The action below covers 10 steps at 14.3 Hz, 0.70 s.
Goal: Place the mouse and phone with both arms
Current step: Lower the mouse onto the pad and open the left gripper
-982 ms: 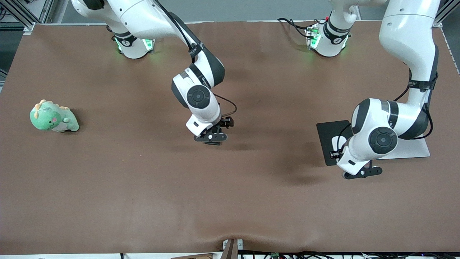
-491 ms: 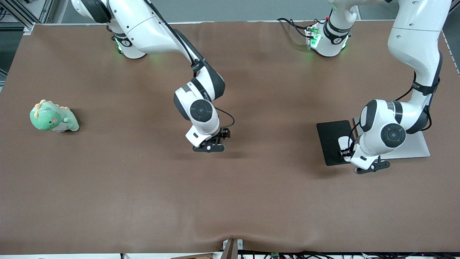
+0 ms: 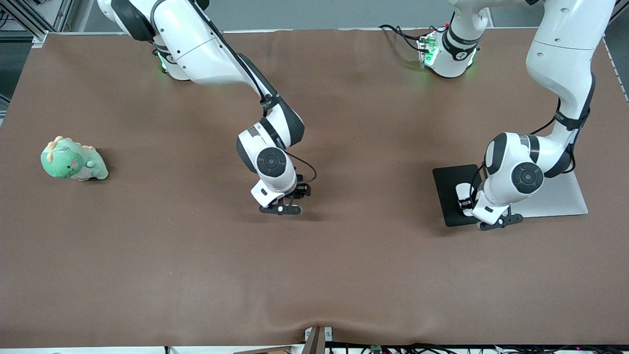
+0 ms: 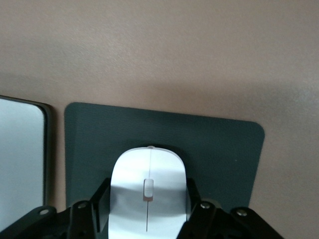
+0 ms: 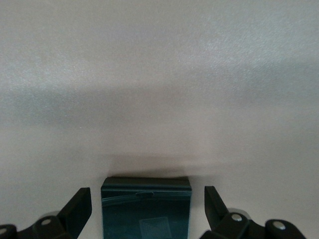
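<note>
Left gripper [image 4: 147, 211] clamping mouse [image 4: 147, 191]

The left gripper [image 4: 147, 211] has its jaws closed on the sides of the white mouse [image 4: 148, 191], one black finger [image 4: 99, 206] pressed to each flank. A thin grey line runs down the mouse's middle past its scroll wheel. The mouse sits over the dark mouse pad [image 4: 219, 154], which lies flat on the brown surface [image 4: 159, 50]. Just beside the pad, apart by a narrow strip, is a pale panel with a dark rim [image 4: 20, 159].
</note>
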Available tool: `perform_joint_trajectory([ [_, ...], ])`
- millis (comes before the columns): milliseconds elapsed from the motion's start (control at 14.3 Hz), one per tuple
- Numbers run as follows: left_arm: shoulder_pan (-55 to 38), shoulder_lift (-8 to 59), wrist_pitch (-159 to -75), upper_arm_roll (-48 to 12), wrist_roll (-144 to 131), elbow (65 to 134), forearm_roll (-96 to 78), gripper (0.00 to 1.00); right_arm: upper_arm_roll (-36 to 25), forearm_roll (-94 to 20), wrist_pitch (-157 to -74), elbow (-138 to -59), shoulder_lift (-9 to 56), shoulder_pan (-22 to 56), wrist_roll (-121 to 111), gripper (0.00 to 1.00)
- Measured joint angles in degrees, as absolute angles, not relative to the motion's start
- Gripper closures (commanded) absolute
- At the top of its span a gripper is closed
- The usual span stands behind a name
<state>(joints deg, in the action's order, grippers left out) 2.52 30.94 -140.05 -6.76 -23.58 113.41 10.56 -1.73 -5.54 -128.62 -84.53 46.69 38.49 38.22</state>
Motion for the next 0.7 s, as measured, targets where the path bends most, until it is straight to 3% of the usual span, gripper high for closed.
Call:
perform_joint_trajectory([
  [70, 2.5, 30.9, -140.8, -6.8, -23.6, 113.8, 10.6, 0.54, -1.7, -5.5, -128.8, -84.5, 46.8, 38.6, 38.8, 0.00],
  [140, 2.5, 30.9, -141.8, -6.8, -23.6, 114.3, 10.6, 0.32, -1.7, -5.5, -128.8, -84.5, 46.9, 38.6, 39.0, 0.00],
  [210, 2.5, 30.9, -142.6, -6.8, -23.6, 114.8, 10.6, 0.01, -1.7, -5.5, -128.8, -84.5, 46.9, 38.6, 39.2, 0.00],
  [701, 2.5, 28.4, -143.6, -6.9, -23.6, 114.9, 10.6, 0.00, -1.7, -5.6, -128.8, -84.7, 47.3, 38.6, 42.7, 0.00],
])
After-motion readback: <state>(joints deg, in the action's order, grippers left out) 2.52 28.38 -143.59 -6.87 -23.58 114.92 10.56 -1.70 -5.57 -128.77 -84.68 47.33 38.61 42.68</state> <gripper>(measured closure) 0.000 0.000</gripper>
